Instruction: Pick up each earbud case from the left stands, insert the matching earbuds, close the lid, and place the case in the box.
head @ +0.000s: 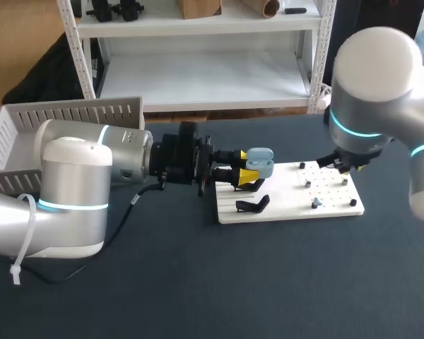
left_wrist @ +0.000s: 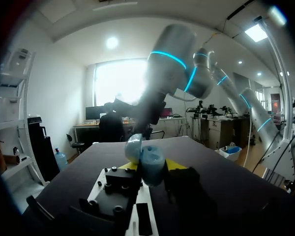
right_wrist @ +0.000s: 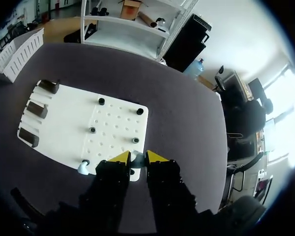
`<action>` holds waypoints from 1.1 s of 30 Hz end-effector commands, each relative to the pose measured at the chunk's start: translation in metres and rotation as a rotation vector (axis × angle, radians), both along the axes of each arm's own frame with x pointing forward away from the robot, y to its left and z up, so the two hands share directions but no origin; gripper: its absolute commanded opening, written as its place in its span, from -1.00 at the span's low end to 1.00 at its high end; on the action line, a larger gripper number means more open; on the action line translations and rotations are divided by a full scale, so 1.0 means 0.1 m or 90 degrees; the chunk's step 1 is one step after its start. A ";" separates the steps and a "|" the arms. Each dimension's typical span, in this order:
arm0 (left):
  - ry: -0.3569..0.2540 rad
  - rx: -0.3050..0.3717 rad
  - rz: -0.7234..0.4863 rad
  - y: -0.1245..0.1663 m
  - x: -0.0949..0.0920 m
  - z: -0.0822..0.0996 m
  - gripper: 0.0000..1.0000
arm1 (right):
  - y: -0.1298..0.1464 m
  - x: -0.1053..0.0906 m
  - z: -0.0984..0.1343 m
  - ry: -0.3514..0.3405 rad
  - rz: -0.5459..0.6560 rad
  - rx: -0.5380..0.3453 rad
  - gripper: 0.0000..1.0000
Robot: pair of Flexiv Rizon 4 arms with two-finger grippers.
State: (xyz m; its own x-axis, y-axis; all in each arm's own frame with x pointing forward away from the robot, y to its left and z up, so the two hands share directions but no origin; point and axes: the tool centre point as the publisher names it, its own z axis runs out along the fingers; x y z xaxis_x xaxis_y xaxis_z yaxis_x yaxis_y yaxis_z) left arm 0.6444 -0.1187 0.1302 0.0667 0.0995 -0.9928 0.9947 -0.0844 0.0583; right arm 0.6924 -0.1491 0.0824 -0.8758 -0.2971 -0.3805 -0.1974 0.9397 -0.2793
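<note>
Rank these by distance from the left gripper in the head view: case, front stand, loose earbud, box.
1. Case: held between the left gripper's fingers.
2. Front stand: on the board's left part, at its near edge, just beside the gripper.
3. Earbud: on the board's right part.
4. Box: far left, at the table's back, behind the left arm.

Pale blue earbud case (head: 259,162), whitish earbud (right_wrist: 136,158), white board (head: 290,205), black stands (head: 253,205), white slatted box (head: 71,113), dark table (head: 268,282)
</note>
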 end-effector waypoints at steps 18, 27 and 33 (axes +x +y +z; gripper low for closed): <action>0.000 -0.001 -0.003 0.00 0.01 -0.01 -1.00 | 0.32 -0.70 0.65 0.060 0.083 0.037 -1.00; 0.000 -0.001 -0.003 0.00 0.01 -0.01 -1.00 | 0.66 -0.94 0.99 0.061 0.100 0.037 -1.00; 0.000 -0.001 -0.003 0.00 0.01 -0.01 -1.00 | 0.92 -1.02 1.06 0.055 0.114 0.021 -1.00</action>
